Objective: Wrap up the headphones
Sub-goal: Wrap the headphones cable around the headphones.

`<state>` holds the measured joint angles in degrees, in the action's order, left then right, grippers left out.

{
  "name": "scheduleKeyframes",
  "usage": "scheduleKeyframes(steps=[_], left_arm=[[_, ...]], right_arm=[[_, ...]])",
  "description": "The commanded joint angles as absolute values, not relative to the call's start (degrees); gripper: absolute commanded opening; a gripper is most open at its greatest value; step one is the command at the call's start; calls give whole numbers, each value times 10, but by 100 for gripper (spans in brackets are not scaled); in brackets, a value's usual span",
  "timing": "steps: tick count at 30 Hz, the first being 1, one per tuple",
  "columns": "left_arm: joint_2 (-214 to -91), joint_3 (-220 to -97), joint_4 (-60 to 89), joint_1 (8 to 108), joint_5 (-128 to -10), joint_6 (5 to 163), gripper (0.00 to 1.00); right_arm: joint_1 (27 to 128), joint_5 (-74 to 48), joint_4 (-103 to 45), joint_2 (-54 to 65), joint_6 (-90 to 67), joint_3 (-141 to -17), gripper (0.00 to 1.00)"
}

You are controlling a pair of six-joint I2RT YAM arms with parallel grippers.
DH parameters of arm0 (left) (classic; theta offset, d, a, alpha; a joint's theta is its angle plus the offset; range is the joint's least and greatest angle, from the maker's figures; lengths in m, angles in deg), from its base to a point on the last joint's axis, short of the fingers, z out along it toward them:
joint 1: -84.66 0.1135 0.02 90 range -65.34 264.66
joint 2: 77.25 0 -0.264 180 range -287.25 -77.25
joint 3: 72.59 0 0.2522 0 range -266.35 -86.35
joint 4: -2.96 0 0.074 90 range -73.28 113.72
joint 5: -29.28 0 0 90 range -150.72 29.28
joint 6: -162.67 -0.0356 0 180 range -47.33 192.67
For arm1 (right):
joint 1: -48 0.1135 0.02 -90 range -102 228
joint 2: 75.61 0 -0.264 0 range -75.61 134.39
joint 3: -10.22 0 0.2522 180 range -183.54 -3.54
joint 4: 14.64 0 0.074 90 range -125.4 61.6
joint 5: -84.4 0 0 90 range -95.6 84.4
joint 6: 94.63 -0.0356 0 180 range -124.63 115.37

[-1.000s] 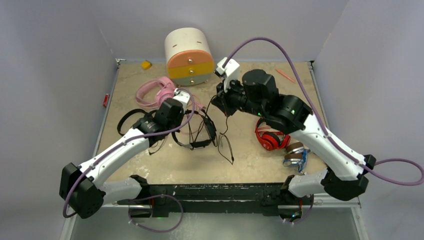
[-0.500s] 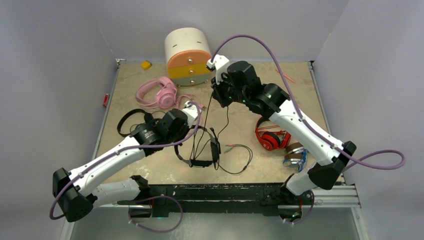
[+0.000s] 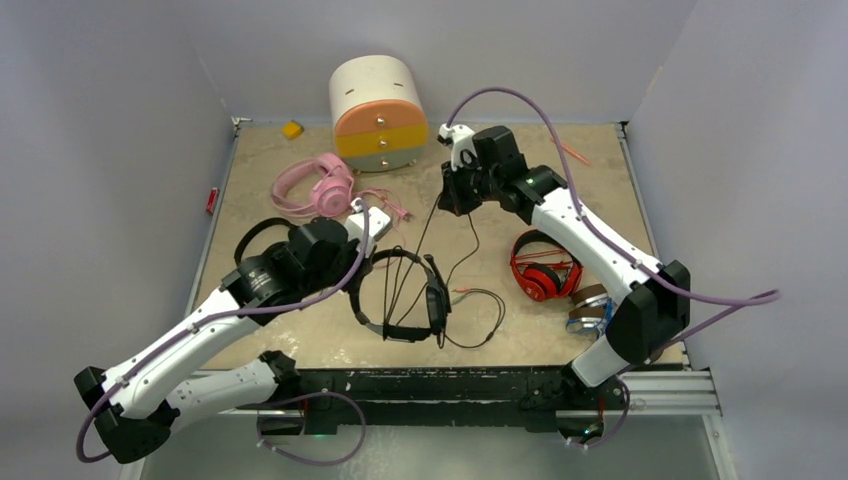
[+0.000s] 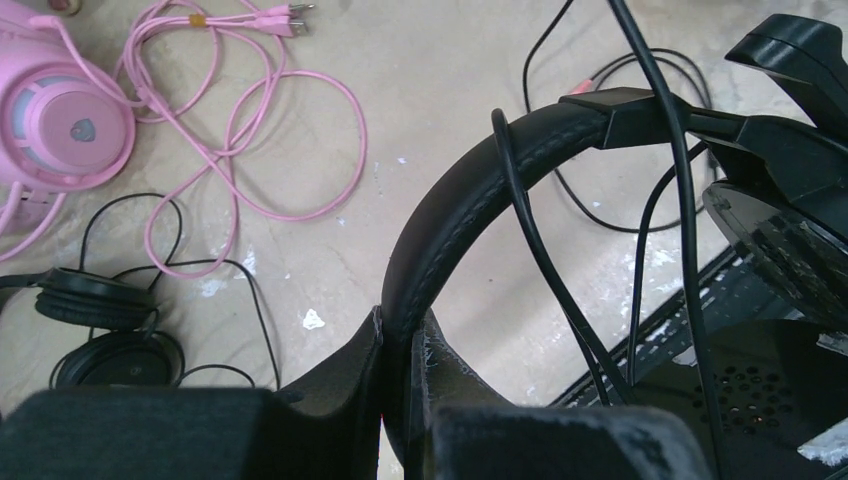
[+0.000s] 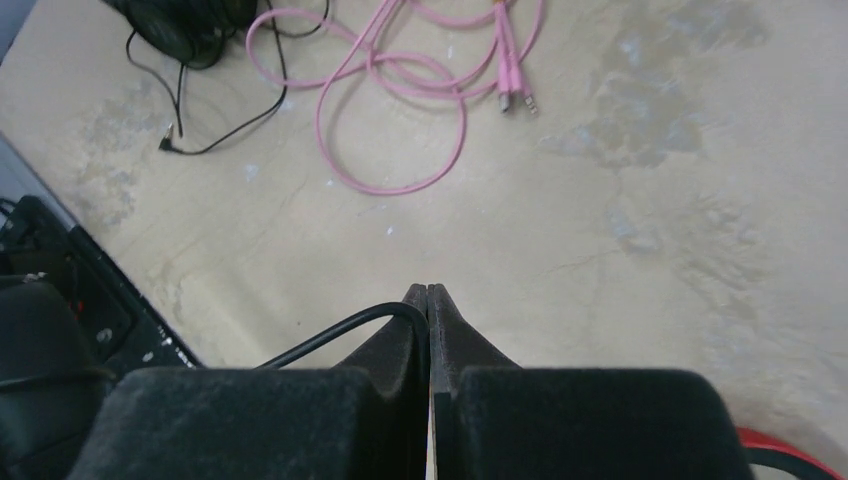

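No word, number or brand is legible to you in any view; the small emblem (image 4: 76,128) on the pink headphones (image 4: 40,155) is unreadable.

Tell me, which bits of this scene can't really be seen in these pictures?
- Brown headphones: top view, partly behind the right arm.
- Loose black headphones: left wrist view, partly behind the left gripper.
- Pink headphones: left wrist view, cut off by the left edge.
- Red headphones: right wrist view, only a sliver at the bottom edge.
- Cable in the right gripper: right wrist view, its far end hidden behind the fingers.
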<state>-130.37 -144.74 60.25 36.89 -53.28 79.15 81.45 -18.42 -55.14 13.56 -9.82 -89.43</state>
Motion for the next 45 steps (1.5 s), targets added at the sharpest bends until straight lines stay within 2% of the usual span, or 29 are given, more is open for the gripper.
scheduleKeyframes(steps=[1,6,9,10,15,20,23,26,29,31,33,39,45], left_arm=[[-1270,-1482,595,364,-601,815,0],[-1246,-1504,588,364,-604,866,0],[-1248,-1517,601,364,-605,875,0],[-1251,-1519,608,364,-601,872,0],[-1275,-1523,647,364,-553,868,0],[-1291,-1543,653,364,-567,877,0],[-1295,-1552,654,364,-577,878,0],[-1305,-1564,678,364,-563,874,0],[-1304,-1570,682,364,-586,882,0],[-1298,-1576,679,364,-600,897,0],[-1296,-1579,677,363,-611,904,0],[-1291,-1559,672,364,-639,886,0],[-1270,-1496,634,364,-664,856,0]], right_arm=[[800,-268,-479,139,-135,-850,0],[796,-353,-386,132,-170,-752,1],[796,-378,-341,113,-179,-703,23],[796,-377,-332,102,-179,-690,27],[796,-338,-332,57,-187,-665,30],[796,-314,-369,45,-175,-647,52],[795,-266,-376,31,-184,-632,60],[789,-251,-392,24,-184,-639,62],[788,-264,-397,31,-184,-649,55],[788,-272,-402,40,-183,-655,55],[788,-260,-409,41,-184,-659,58],[776,-184,-450,35,-198,-695,77],[769,-175,-489,34,-200,-768,81]])
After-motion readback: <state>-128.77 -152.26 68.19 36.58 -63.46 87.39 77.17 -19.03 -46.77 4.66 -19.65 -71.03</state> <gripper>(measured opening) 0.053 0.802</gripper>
